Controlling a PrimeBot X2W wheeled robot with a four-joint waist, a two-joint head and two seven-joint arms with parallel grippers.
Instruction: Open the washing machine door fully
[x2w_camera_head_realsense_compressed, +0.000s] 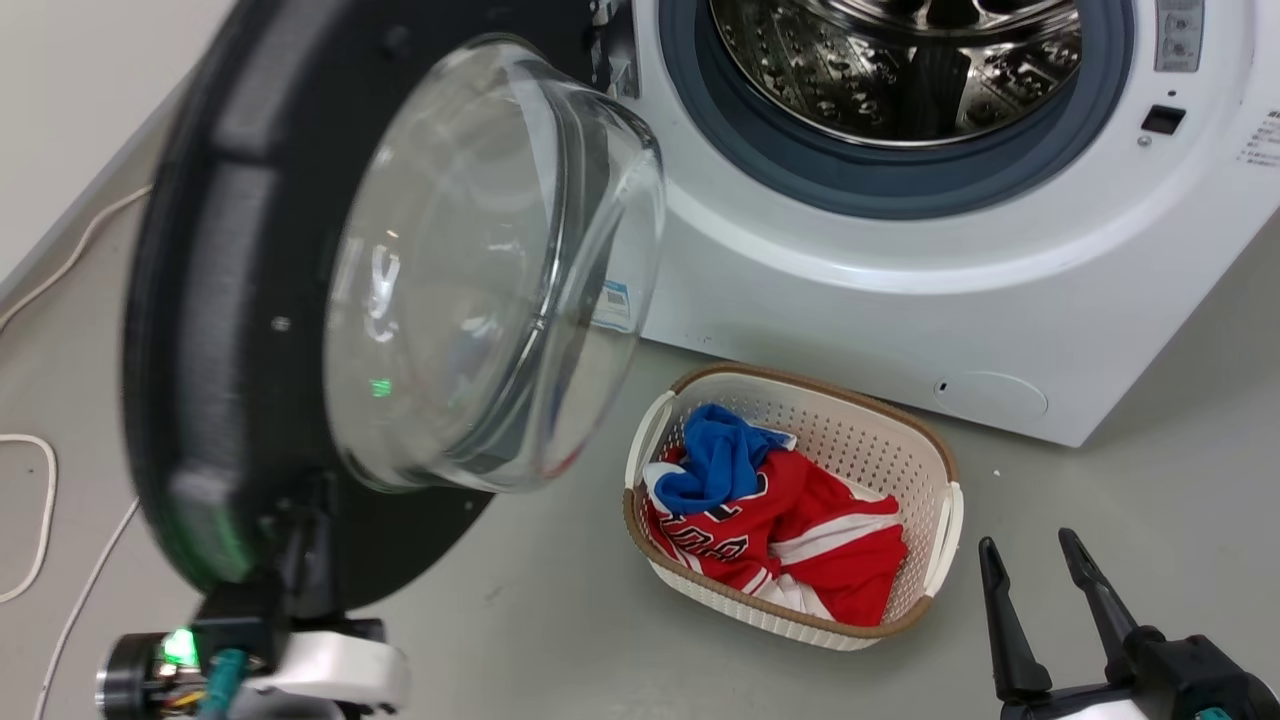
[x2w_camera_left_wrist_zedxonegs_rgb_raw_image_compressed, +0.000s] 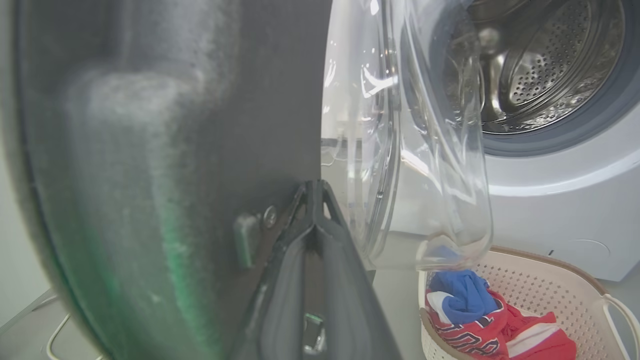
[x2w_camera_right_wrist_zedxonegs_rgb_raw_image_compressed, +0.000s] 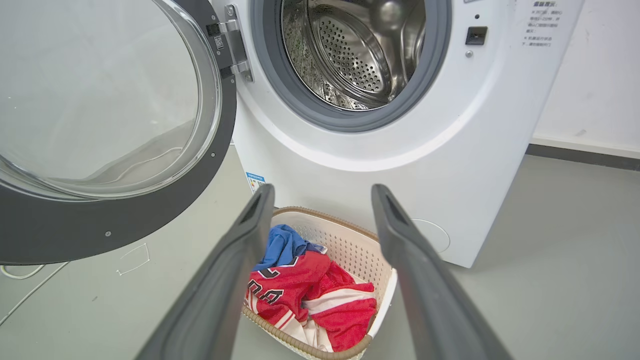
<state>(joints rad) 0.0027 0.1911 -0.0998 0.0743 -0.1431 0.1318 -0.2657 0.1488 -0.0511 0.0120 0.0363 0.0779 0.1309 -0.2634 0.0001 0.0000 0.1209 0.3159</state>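
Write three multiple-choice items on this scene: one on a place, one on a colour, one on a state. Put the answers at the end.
1. Where does the laundry basket stand?
A. Inside the drum
B. On the floor in front of the washing machine
C. On top of the machine

2. What colour is the garment lying on the red jersey?
A. Blue
B. Green
C. Yellow

3. What state is the right end effector in?
A. Shut on the basket's handle
B. Shut on a piece of clothing
C. Open, holding nothing

Answers:
1. B, as the basket sits on the grey floor just before the machine's white front.
2. A, as a blue cloth is bunched over the red jersey in the basket.
3. C, as its two dark fingers stand apart with only floor and basket seen between them.
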